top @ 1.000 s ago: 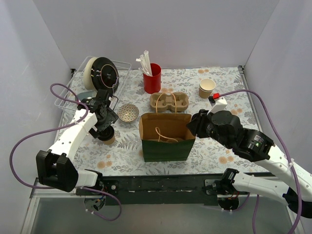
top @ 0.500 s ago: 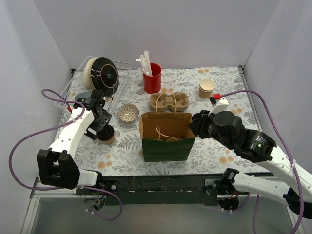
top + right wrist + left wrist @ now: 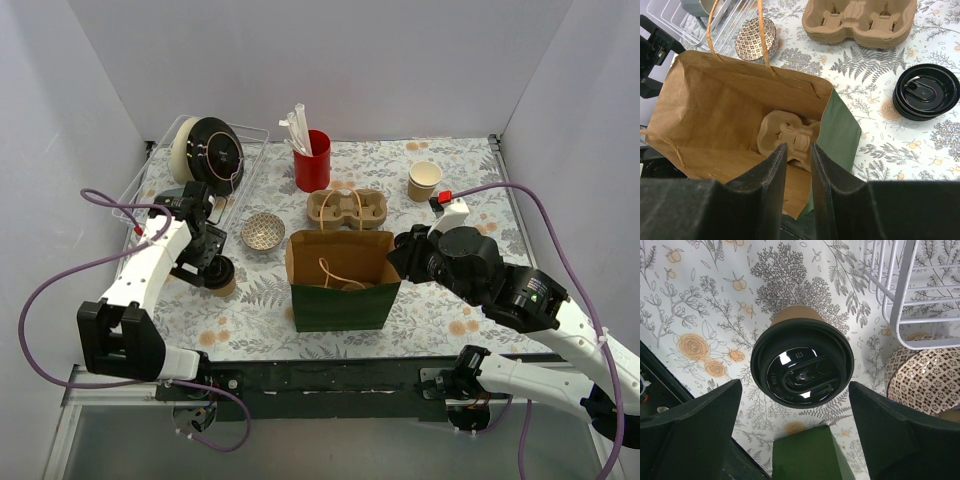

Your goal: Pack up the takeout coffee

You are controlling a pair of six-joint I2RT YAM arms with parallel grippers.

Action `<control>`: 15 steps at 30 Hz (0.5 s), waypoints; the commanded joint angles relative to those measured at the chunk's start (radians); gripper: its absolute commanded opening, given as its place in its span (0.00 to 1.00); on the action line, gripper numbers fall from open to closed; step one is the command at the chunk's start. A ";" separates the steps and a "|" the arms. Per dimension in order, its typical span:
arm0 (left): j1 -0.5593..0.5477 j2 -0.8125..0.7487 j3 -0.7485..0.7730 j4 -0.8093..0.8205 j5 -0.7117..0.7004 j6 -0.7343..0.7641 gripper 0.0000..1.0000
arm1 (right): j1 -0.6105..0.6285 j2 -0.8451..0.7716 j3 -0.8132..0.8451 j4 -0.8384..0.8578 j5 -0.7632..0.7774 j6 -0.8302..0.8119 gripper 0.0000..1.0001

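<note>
My left end effector (image 3: 796, 386) hangs spread wide above the takeout coffee (image 3: 802, 365). The cup stands upright on the counter (image 3: 700, 305) directly beneath, with little room between its lid's rim and each finger. Past one finger, the wire rack (image 3: 910, 300) and the patterned bowl (image 3: 920, 375) crowd close; past the other lies open counter. My right end effector (image 3: 798, 165) has its fingers nearly together at the paper bag (image 3: 715, 110)'s rim; I cannot tell whether they pinch it. A cup carrier (image 3: 785, 137) lies in the bag below.
</note>
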 commanded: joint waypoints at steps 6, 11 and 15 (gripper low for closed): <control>0.019 -0.078 -0.064 0.080 0.033 -0.172 0.84 | 0.002 -0.013 0.040 0.014 0.019 -0.010 0.33; 0.025 -0.052 -0.046 0.058 0.045 -0.199 0.83 | 0.002 -0.025 0.040 0.001 0.022 0.000 0.32; 0.027 -0.048 -0.049 0.067 0.044 -0.202 0.82 | 0.002 -0.028 0.042 -0.003 0.028 0.002 0.31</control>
